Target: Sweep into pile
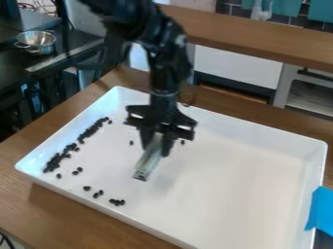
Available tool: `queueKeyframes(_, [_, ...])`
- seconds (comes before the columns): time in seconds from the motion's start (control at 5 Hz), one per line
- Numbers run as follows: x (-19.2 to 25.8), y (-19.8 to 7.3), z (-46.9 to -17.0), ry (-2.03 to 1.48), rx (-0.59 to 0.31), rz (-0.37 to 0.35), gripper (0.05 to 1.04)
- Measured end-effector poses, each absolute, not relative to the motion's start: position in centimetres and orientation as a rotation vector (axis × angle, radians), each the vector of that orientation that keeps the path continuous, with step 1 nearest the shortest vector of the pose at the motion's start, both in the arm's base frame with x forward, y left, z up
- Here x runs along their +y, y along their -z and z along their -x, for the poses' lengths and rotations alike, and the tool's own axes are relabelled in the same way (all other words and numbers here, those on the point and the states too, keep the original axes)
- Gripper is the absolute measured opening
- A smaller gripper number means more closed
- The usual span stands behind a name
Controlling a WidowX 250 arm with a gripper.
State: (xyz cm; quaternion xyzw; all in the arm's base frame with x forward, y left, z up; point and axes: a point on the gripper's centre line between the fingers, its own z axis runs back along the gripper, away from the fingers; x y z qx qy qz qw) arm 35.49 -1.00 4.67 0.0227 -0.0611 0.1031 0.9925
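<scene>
The black two-finger gripper (157,146) holds a long, pale-grey bar (149,162) pointing near seven o'clock, and the small black beans (89,132) lie mostly toward nine o'clock from it.

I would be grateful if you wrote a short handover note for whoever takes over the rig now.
Gripper: over the white tray, jaws closed on a pale bar; bar-to-tray contact unclear.
Dark pieces: most in a loose band along the tray's left side in view.
Strays: several towards the near edge, one on either side of the gripper.
Done: no single compact pile.
Left: sweep strays in, tighten the band.
</scene>
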Motion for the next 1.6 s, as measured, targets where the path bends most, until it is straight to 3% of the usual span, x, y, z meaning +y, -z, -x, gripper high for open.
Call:
queueKeyframes(0.2, [-4.5, -3.4, -37.6, -0.195, -0.132, -0.054, 0.381])
queueKeyframes(0.8, [-3.7, -1.8, -41.1, -0.253, -0.176, -0.097, 0.381])
queueKeyframes(1.2, [-0.7, -1.6, -42.3, -0.249, -0.149, -0.098, 0.381])
queueKeyframes(1.6, [6.9, -1.3, -43.1, -0.271, -0.016, -0.066, 0.381])
